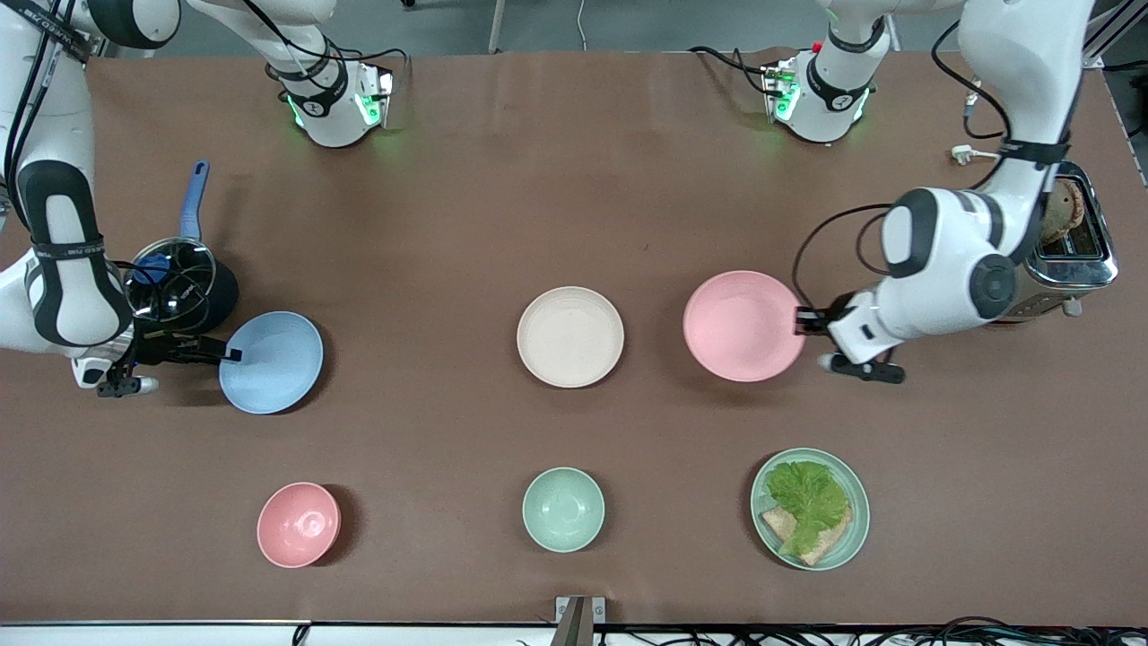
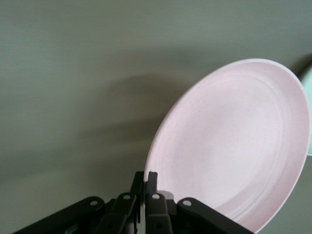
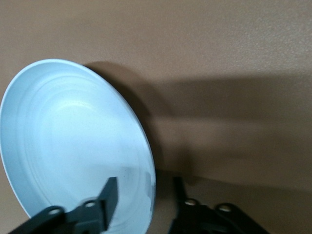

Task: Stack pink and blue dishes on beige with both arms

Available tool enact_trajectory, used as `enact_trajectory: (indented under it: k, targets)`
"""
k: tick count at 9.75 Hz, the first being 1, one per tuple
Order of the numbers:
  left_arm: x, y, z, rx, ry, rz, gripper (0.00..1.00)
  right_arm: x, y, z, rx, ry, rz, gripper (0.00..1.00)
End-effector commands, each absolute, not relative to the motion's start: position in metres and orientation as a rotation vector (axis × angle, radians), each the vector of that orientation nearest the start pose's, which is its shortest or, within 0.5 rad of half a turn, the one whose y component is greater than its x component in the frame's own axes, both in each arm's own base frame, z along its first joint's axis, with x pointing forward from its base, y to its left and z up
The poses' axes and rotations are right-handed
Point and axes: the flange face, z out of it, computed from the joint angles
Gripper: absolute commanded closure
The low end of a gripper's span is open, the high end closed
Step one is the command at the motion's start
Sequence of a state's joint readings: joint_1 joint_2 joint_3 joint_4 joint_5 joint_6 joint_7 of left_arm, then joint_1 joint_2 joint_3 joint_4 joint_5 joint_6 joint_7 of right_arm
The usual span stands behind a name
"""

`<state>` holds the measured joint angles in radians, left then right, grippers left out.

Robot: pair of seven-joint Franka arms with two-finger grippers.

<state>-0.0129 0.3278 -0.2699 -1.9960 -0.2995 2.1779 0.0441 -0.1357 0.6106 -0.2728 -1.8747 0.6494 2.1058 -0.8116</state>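
While nothing sits on the beige plate point(image 1: 570, 336) yet, I have my right gripper point(image 1: 231, 354) closing around the blue plate point(image 1: 273, 363) rim, and my left gripper point(image 1: 801, 320) pinching the pink plate point(image 1: 741, 326); both stackings remain.

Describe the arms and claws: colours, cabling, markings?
Both arms: glossy white rounded shells, black joint bands, loose black cables, green lights glowing at the bases. Left claw and right claw: small, matte black, two flat fingers with silver screw heads showing in the wrist views.
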Motion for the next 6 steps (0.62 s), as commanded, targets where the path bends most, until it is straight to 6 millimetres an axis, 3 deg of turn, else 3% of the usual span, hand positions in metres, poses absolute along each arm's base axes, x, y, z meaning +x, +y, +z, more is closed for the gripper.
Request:
enact_trajectory:
  k: [1, 2, 3, 5, 6]
  targets:
    - [0.558, -0.254, 0.259, -3.479, 0.129, 0.386, 0.99, 0.560, -0.208, 0.169, -2.670, 0.019, 0.074, 0.68]
    - [0.553, -0.290, 0.248, -3.505, 0.057, 0.402, 0.98, 0.560, -0.208, 0.168, -2.659, 0.043, 0.063, 0.92]
    - [0.545, -0.317, 0.239, -3.517, -0.001, 0.391, 0.98, 0.563, -0.206, 0.171, -2.647, 0.051, 0.052, 1.00]
    - [0.529, -0.361, 0.226, -3.534, -0.044, 0.357, 0.95, 0.581, -0.205, 0.193, -2.641, 0.069, 0.052, 1.00]
    - [0.526, -0.366, 0.223, -3.506, -0.039, 0.341, 0.94, 0.598, -0.211, 0.223, -2.677, 0.058, 0.097, 0.99]
